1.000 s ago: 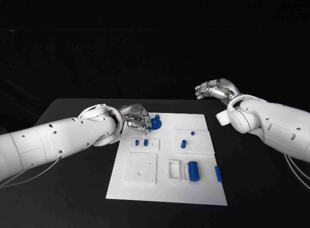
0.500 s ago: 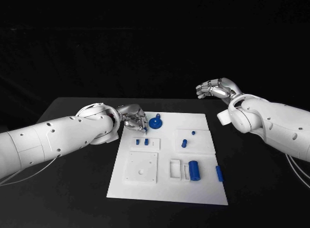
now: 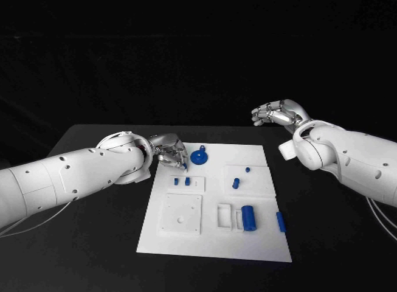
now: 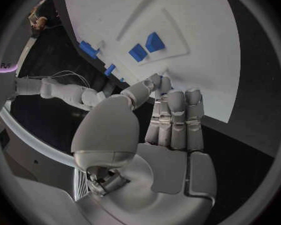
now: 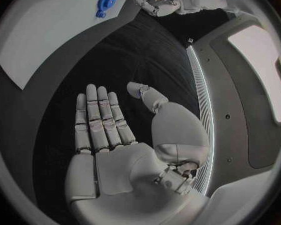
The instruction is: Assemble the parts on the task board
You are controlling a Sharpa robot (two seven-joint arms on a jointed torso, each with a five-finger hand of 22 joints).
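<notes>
The white task board (image 3: 259, 243) lies in the middle of the black table. A blue round gear-like part (image 3: 199, 158) sits near its far left corner and also appears in the right wrist view (image 5: 106, 1). My left hand (image 3: 169, 152) hovers just left of that part, fingers pointing down at the board's edge, holding a small blue piece. In the left wrist view its fingers (image 4: 175, 115) are straight, with the thumb tip close beside them, above two small blue blocks (image 4: 145, 47). My right hand (image 3: 277, 114) is raised beyond the board's far right corner, with its palm (image 5: 115, 150) flat and empty.
On the board lie two small blue blocks (image 3: 180, 181), two short blue pegs (image 3: 236, 183), a blue cylinder (image 3: 247, 218) beside a white slot, and a blue bar (image 3: 279, 222) near the right edge. A raised white square plate (image 3: 180, 214) sits at front left.
My left hand has drawn back a little to the left, away from the blue gear-like part, which stays on the board. The right hand has barely moved.
</notes>
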